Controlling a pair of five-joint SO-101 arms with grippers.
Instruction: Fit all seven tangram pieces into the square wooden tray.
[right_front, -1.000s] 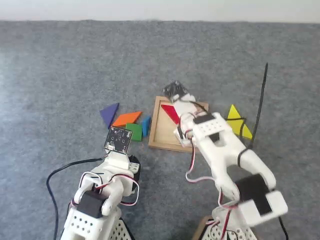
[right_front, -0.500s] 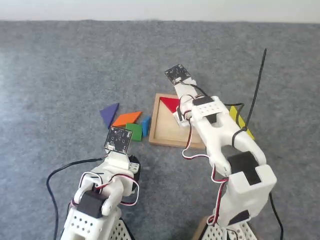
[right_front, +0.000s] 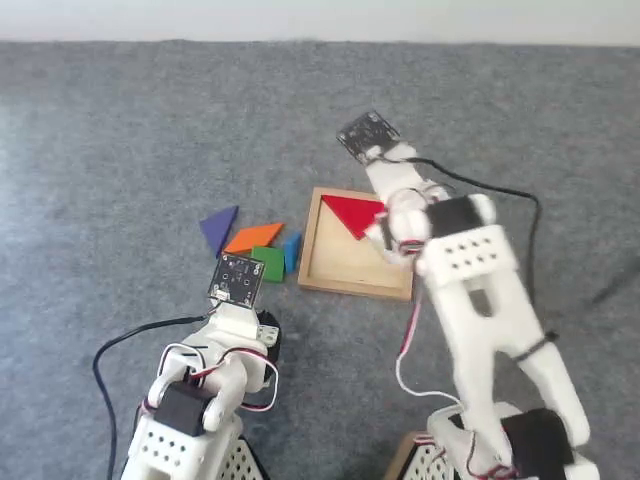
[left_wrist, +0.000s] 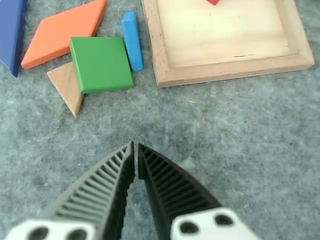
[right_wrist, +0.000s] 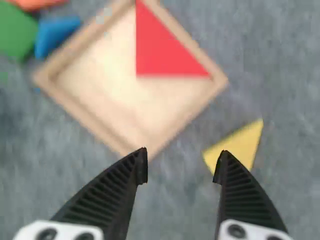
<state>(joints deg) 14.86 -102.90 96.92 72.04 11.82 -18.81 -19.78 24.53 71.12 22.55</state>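
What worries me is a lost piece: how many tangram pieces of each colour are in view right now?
red triangle: 1
yellow triangle: 1
dark blue triangle: 1
orange parallelogram: 1
green square: 1
light blue piece: 1
tan triangle: 1
Total: 7

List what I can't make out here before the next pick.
- Yellow triangle: right wrist view, blurred, partly behind the right gripper; high view, covered by the right arm.
- Red triangle: left wrist view, cut by the picture edge.
- Tan triangle: high view, under the left arm's camera board.
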